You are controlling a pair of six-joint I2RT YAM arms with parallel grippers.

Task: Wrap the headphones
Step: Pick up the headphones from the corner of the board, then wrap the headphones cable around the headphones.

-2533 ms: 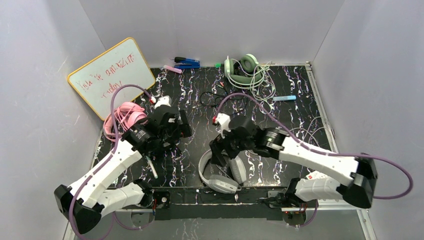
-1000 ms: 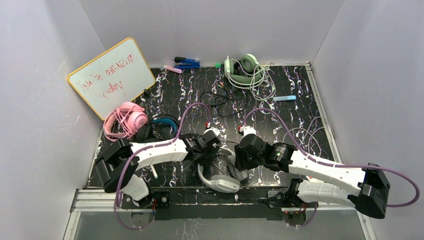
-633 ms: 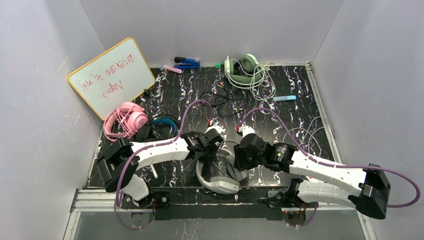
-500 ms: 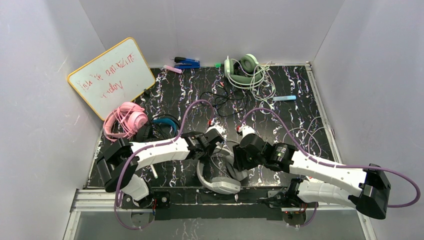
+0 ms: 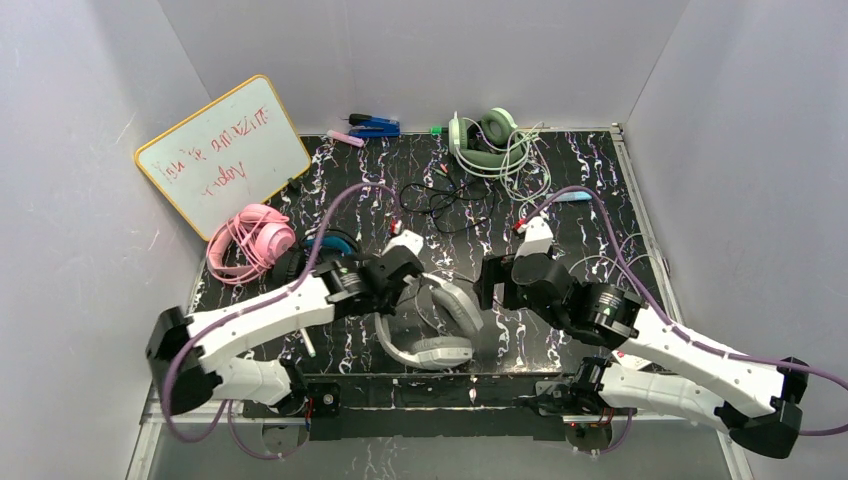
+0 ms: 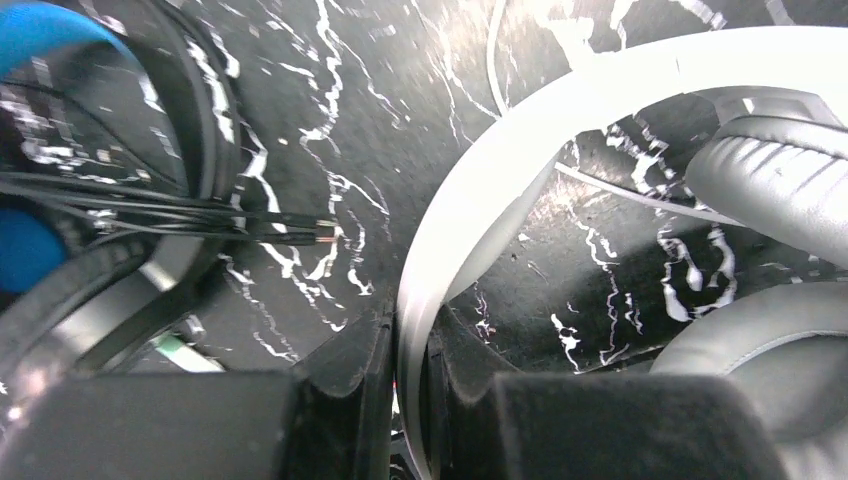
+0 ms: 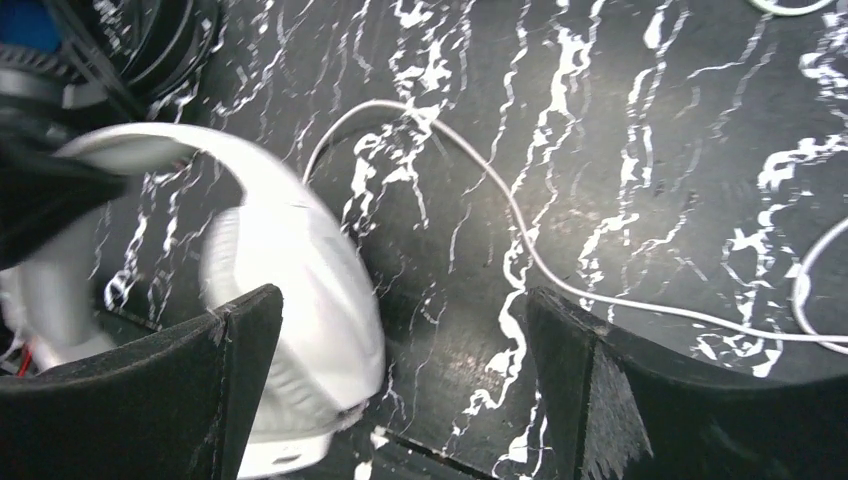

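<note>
Pinched tight on the headband (image 6: pixel 480 190) of the white-grey headphones (image 5: pixel 428 325) with the left hand (image 6: pixel 408 338). Dragged left and a bit off the near edge versus half a second ago, lifted off the tabletop (image 5: pixel 380 170) just beside the black-and-blue headphones (image 5: pixel 325 245). Pulled back off the cup with the right hand (image 7: pixel 400 320), fingers now spread wide, loose white cord (image 7: pixel 530 252) below. Same spot for the pink headphones (image 5: pixel 250 240) by the whiteboard (image 5: pixel 222 150).

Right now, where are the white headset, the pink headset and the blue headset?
white headset (image 6: pixel 480 190): left wrist view, on its headband.
pink headset (image 5: pixel 268 238): top view, on its ear cup.
blue headset (image 5: pixel 328 242): top view, on its blue band.
</note>
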